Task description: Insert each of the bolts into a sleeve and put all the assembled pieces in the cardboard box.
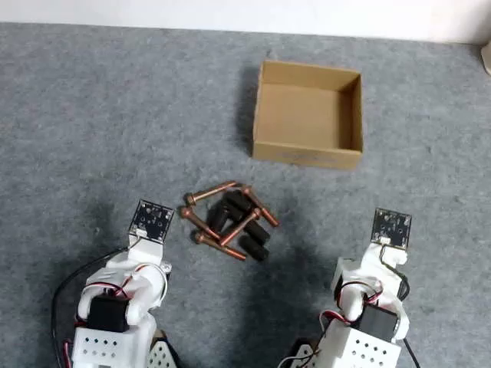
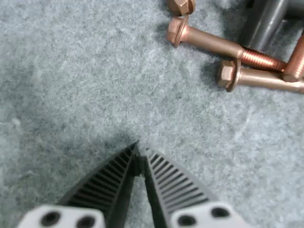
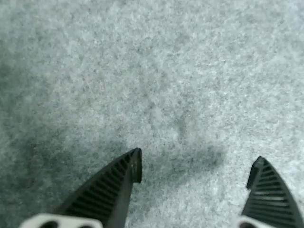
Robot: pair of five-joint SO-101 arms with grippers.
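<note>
Two arms sit at the near edge of a grey felt table [image 1: 92, 115], with loose parts heaped between them.

The open-topped cardboard box [image 1: 307, 156] stands at the far side, apart from the heap. The left arm [image 1: 123, 307] and right arm [image 1: 368, 310] flank a tangle of copper bolts [image 1: 211, 193] and black sleeves [image 1: 253, 247] lying on the felt, nearer the left arm. The left gripper [image 2: 141, 152] is clenched with its tips meeting on nothing, just short of the bolts. The right gripper [image 3: 199, 155] is spread wide over bare felt.
</note>
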